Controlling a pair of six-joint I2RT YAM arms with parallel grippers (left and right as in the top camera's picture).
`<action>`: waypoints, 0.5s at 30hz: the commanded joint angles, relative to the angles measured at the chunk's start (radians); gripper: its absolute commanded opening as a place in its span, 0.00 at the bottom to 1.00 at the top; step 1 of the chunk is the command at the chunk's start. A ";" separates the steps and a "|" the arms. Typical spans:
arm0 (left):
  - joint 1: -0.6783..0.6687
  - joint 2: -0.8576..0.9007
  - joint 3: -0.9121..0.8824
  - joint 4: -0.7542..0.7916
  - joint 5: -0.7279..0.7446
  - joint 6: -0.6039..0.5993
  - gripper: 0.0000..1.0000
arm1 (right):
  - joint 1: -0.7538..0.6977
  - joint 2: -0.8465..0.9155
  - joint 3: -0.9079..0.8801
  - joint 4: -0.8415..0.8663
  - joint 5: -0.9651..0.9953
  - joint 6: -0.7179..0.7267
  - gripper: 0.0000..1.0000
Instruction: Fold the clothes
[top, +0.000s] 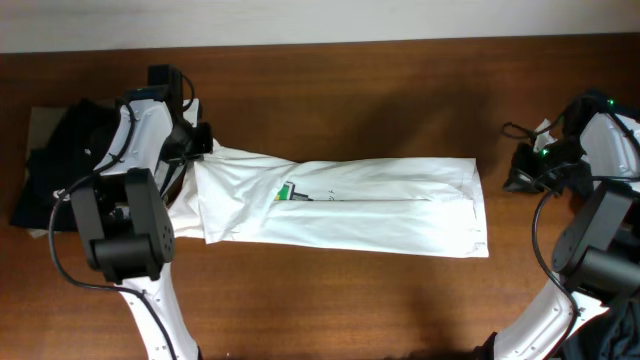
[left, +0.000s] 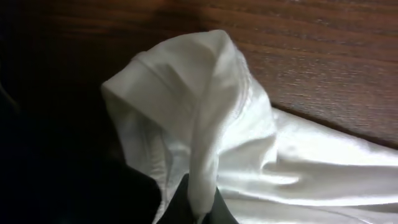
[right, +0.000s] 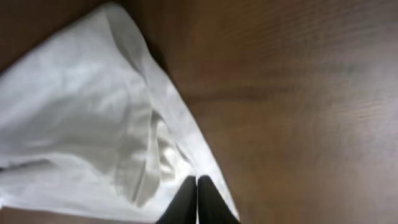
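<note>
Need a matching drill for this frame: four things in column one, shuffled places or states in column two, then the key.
1. white garment
2. dark clothes
3. green mark
4. left gripper

A. piled at the far left edge of the table
B. shut on the garment's left end
C. stretched across the table's middle
D. on the white cloth, left of its centre

Pairs: 1-C, 2-A, 3-D, 4-B

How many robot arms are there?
2. The left arm is at the white garment's left end. The right arm is by the right edge of the table, past the garment's other end.
</note>
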 joint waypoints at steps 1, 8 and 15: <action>-0.006 -0.006 0.023 -0.002 0.027 -0.010 0.01 | -0.002 -0.026 0.014 -0.010 -0.065 -0.028 0.13; -0.019 -0.006 0.023 -0.007 0.026 -0.010 0.04 | 0.201 0.047 -0.060 0.093 -0.161 -0.034 0.55; -0.019 -0.006 0.023 -0.013 0.026 -0.002 0.05 | 0.215 0.047 -0.080 0.070 -0.037 0.031 0.45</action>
